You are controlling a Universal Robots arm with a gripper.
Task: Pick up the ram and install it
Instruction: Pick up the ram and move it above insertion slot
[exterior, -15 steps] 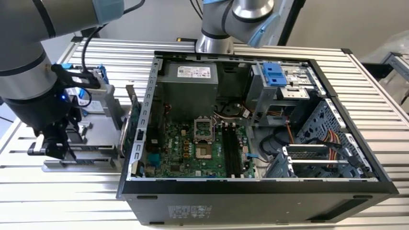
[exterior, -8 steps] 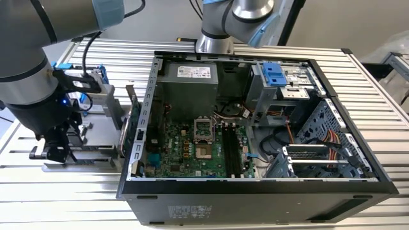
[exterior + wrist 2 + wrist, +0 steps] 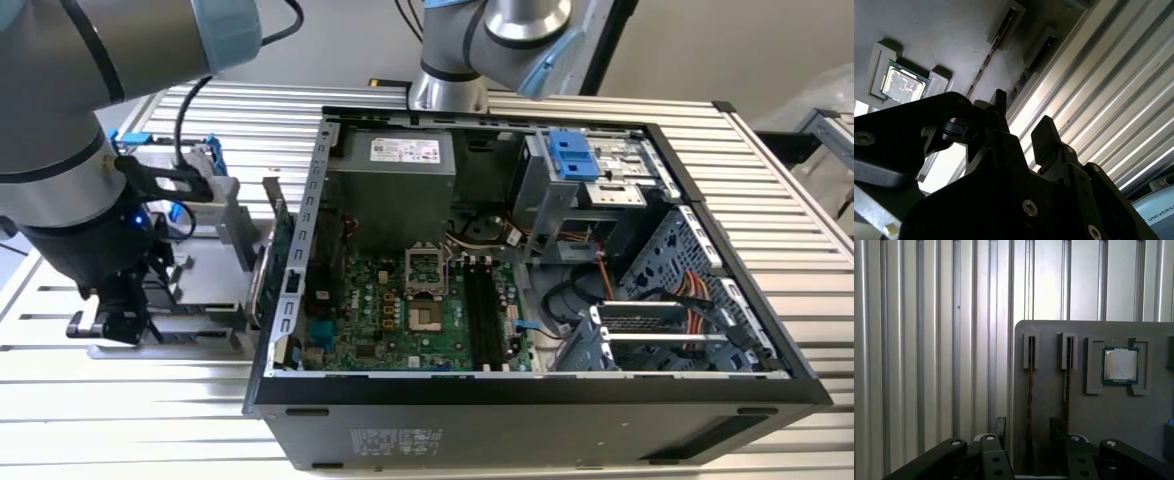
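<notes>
The ram (image 3: 1030, 385) is a thin dark stick seen edge-on, standing in the slot at the open edge of a grey holder tray (image 3: 1049, 400). In the second wrist view the ram (image 3: 990, 54) shows as a narrow brownish line. My gripper (image 3: 1028, 429) hangs just above the tray with its black fingers (image 3: 1000, 426) apart, one on each side of the ram's line and not touching it. The exterior view places the gripper (image 3: 120, 312) over the tray (image 3: 200, 300), on the exterior view's left of the open computer case (image 3: 534, 390).
A square silver CPU (image 3: 1120, 365) lies in a tray pocket beside a second slot (image 3: 1068, 370). Inside the case, the motherboard's dark memory slots (image 3: 483, 320) run beside the CPU socket (image 3: 424, 268). A ribbed metal tabletop (image 3: 929, 340) surrounds everything. A second arm's base (image 3: 447, 90) stands behind the case.
</notes>
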